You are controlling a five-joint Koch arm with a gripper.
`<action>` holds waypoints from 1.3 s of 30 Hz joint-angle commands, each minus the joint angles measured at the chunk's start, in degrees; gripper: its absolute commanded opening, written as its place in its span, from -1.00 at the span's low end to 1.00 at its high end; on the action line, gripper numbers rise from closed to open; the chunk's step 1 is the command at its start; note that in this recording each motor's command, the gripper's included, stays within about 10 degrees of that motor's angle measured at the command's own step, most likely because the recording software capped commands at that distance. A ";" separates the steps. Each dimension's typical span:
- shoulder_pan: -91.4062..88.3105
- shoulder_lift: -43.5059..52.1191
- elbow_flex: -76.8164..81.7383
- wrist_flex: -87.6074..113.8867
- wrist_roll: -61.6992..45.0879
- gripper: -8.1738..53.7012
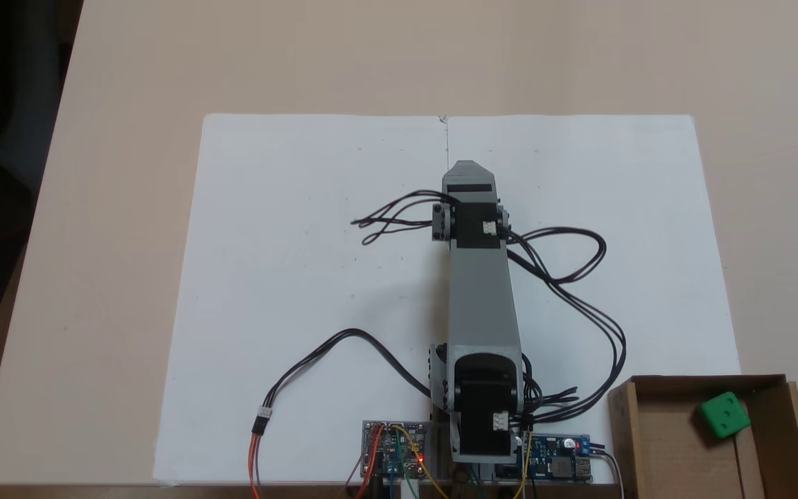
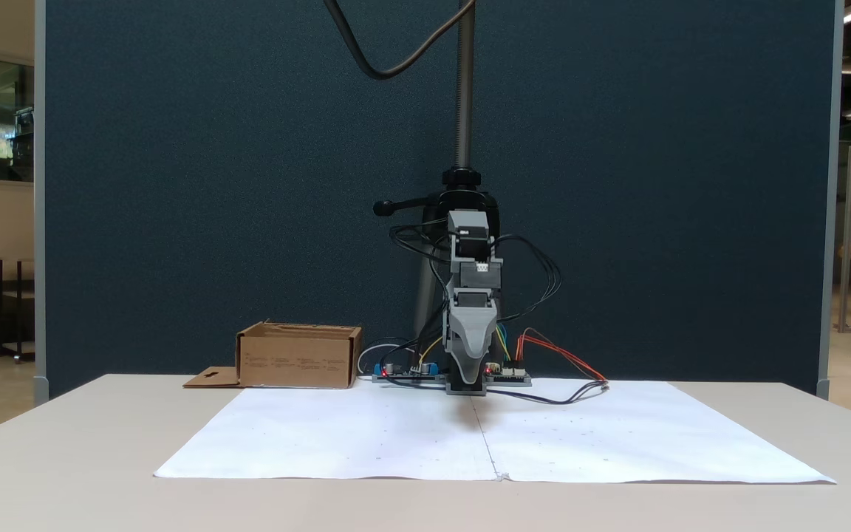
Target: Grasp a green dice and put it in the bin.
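White paper (image 1: 302,277) | claw (image 2: 467,369) empty, opening hidden | green dice (image 1: 724,414) in bin (image 1: 655,443)

Matt brown cardboard bin (image 1: 655,443), smooth bright green plastic dice (image 1: 723,414), matt grey plastic arm (image 1: 480,298), white paper sheets (image 1: 288,291), smooth beige table (image 1: 115,138).

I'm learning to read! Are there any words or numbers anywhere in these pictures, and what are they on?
No text can be read here.
The bin has rows of small print on its front wall, too small and blurred to read.
The circuit boards at the arm's base carry markings too tiny to make out.
The green dice shows round pip holes, not numbers.
The white paper has faint dots, no words.
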 commanded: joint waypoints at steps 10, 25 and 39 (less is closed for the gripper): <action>3.96 8.79 0.70 -28.11 -3.78 0.68; 3.69 11.60 19.25 -54.65 -4.39 0.66; 3.69 18.37 39.99 -73.72 -5.71 0.65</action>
